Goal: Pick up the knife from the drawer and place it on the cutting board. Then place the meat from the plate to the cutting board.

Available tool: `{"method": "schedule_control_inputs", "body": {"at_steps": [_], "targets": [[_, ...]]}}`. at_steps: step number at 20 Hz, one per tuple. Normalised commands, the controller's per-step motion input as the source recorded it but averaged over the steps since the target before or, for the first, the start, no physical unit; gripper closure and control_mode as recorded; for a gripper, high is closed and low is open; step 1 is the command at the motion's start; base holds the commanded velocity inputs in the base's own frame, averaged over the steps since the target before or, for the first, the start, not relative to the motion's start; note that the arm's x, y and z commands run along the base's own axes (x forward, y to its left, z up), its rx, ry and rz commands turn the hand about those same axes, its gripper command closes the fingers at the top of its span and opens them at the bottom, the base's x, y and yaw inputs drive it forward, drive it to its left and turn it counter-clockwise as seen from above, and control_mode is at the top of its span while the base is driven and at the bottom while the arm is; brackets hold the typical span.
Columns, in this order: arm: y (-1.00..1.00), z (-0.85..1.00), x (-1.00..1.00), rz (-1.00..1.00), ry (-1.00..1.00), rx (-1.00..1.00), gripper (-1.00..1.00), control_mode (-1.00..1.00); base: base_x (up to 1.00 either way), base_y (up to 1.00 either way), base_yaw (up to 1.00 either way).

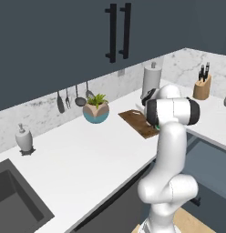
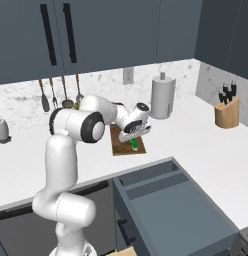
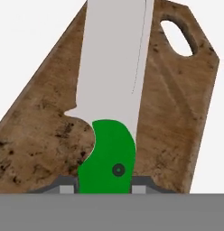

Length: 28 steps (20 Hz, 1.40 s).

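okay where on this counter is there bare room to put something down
Widest free patch: white counter between soap dispenser, plant pot and the front edge. Another between paper towel roll and knife block. Crowded: the cutting board, where the pincer holds the knife.

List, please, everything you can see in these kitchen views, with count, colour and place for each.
knife: one, green handle, silver blade, over the board, handle between the claw's tips
cutting board: one, dark brown, on the counter under the knife
drawer: one, blue-grey, open below the counter
paper towel roll: one, grey-white, by the back wall
knife block: one, tan with black handles, right counter
plant pot: one, teal and tan, near the wall
hanging utensils: several, dark, on the backsplash
soap dispenser: one, grey-white, beside the sink
sink: one, dark grey, left counter
claw: one, white, closed on the knife handle
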Motion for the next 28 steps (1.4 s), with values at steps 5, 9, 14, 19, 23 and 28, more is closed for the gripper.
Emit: {"method": "schedule_control_inputs", "body": {"at_steps": [5, 9, 14, 19, 23, 28], "targets": [[0.0, -0.37, 0.31, 0.0, 0.0, 0.0, 1.0, -1.0, 0.0, 0.0, 0.0], [0.08, -0.25, 0.14, 0.0, -0.02, 0.0, -1.0, -1.0, 0.0, 0.0, 0.0], [0.18, -0.01, 0.0, 0.0, 0.0, 0.0, -1.0, -1.0, 0.0, 0.0, 0.0], [0.29, 0.0, -0.07, 0.0, 0.0, 0.0, -1.0, -1.0, 0.0, 0.0, 0.0], [0.06, 0.03, -0.2, 0.0, 0.0, 0.0, -1.0, -1.0, 0.0, 0.0, 0.0], [-0.06, 0.26, -0.44, 0.0, -0.05, 0.0, -1.0, -1.0, 0.0, 0.0, 0.0]]}}
